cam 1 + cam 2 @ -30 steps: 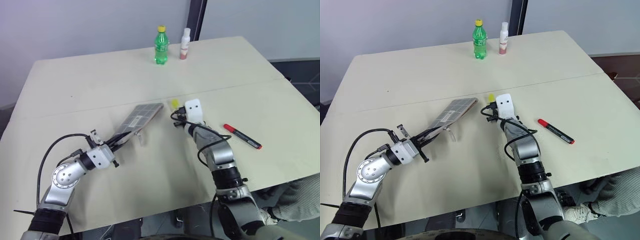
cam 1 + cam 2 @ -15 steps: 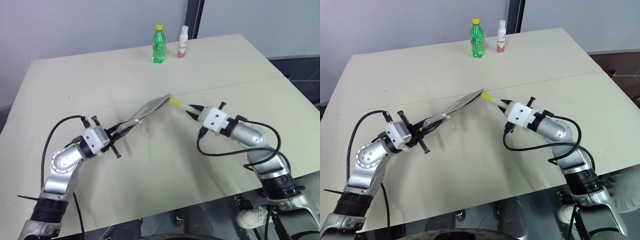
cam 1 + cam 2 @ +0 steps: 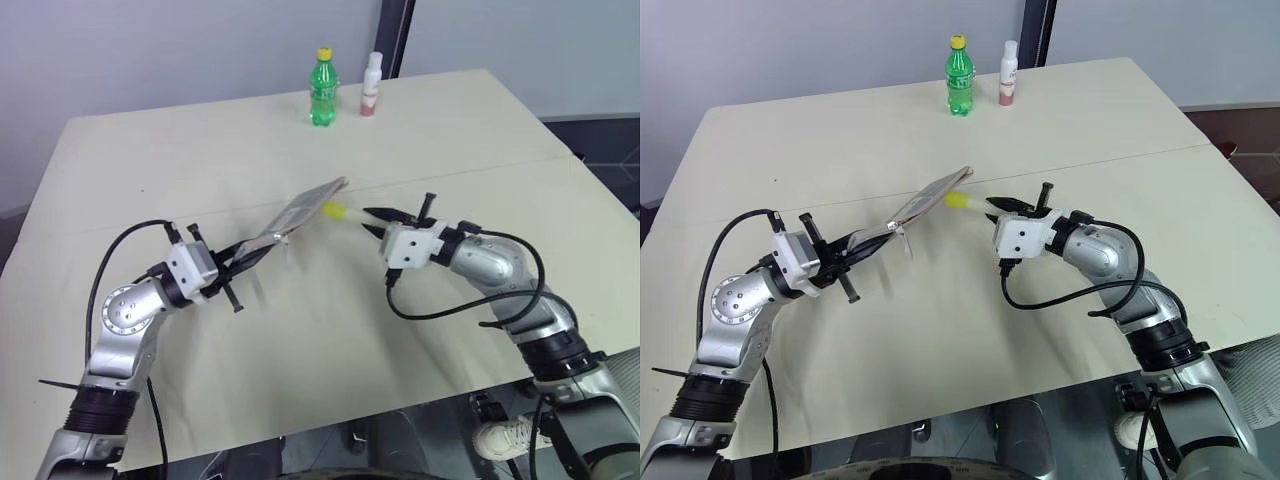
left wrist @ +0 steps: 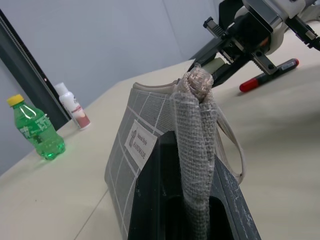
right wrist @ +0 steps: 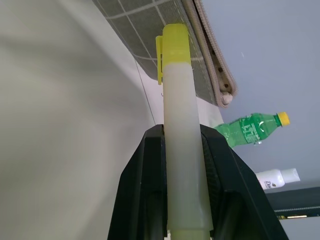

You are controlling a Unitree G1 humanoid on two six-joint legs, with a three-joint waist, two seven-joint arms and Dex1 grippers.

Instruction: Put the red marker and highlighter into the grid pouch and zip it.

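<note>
The right gripper [image 3: 992, 206] has its two black fingers clamped on the short, stubby pale-yellow highlighter [image 3: 962, 200], whose brighter yellow cap points away from the fingers at the raised far edge of the flat grey fabric grid pouch [image 3: 928, 197] with white lines; the cap tip is just beside that edge, and whether it touches it cannot be told. In the right wrist view the highlighter [image 5: 182, 131] runs straight up between the fingers [image 5: 136, 190], with the pouch's zipper edge just past its cap.

The left gripper [image 3: 247, 255] is pinched tight on the near corner of the pouch, holding it tilted up off the beige tabletop [image 3: 200, 150] with its small white label facing up. In the left wrist view the fabric [image 4: 196, 150] is bunched between the fingers.

The slim black-barrelled red marker [image 4: 268, 76] with its red cap lies on the table beyond the right gripper, well apart from the pouch. A green plastic bottle with a yellow cap [image 3: 322, 87] and a small white bottle [image 3: 371, 85] stand near the far edge
</note>
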